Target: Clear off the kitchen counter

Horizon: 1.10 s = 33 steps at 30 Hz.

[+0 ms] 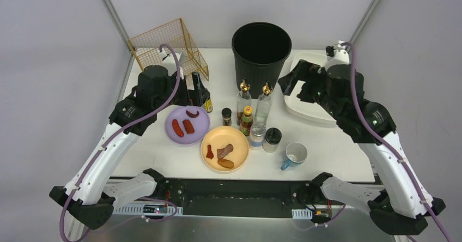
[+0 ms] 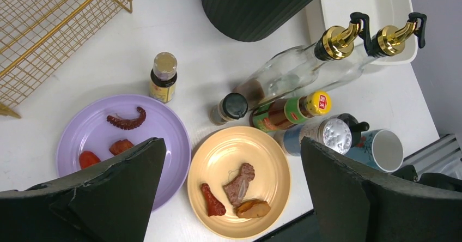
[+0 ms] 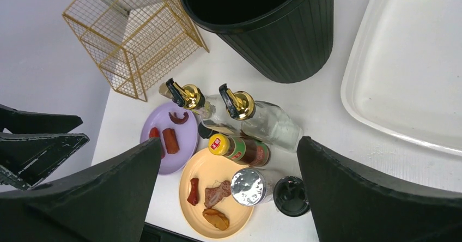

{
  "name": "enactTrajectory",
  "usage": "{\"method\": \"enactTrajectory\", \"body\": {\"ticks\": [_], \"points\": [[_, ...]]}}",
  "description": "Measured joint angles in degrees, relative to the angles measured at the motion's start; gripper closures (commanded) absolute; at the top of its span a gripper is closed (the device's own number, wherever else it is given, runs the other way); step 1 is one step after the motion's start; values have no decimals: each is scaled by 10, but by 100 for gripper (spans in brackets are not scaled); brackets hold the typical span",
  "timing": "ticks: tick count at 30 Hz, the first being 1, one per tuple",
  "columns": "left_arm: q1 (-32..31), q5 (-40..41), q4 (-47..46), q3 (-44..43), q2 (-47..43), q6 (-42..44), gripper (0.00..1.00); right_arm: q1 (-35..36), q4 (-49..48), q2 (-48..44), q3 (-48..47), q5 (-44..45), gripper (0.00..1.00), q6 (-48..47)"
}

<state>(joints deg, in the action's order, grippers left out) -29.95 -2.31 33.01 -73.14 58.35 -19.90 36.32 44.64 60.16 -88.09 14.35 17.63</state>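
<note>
Left gripper [image 2: 231, 144] spread wide, empty, above purple plate [image 2: 81, 133] and yellow plate [image 2: 218, 160]. Right gripper [image 3: 229, 141] likewise parted, I see nothing held. Kitchen counter [image 1: 338, 155] lies under both, black bin [image 1: 260, 48] at its far edge.

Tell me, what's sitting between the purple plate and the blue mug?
In the top view, the yellow plate of food, a silver-capped jar and a black-lidded jar sit between the purple plate and the blue mug.

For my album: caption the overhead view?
Left arm and right arm above a counter bearing purple plate, yellow plate, black bin.
</note>
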Motion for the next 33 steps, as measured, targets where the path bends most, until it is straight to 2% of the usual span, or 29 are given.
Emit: {"method": "enactTrajectory", "body": {"ticks": [8, 17, 24, 33], "points": [[0, -9, 3, 13, -23, 10, 1, 0, -24, -82, 61, -14, 1, -14], [0, -83, -12, 25, 3, 15, 1, 0, -24, -106, 105, -36, 1, -45], [0, -128, -96, 94, -10, 29, 0, 0, -25, -123, 167, -67, 1, -54], [0, -168, -273, 178, 21, 28, 0, 0, -27, -141, 213, -110, 1, -59]]}}
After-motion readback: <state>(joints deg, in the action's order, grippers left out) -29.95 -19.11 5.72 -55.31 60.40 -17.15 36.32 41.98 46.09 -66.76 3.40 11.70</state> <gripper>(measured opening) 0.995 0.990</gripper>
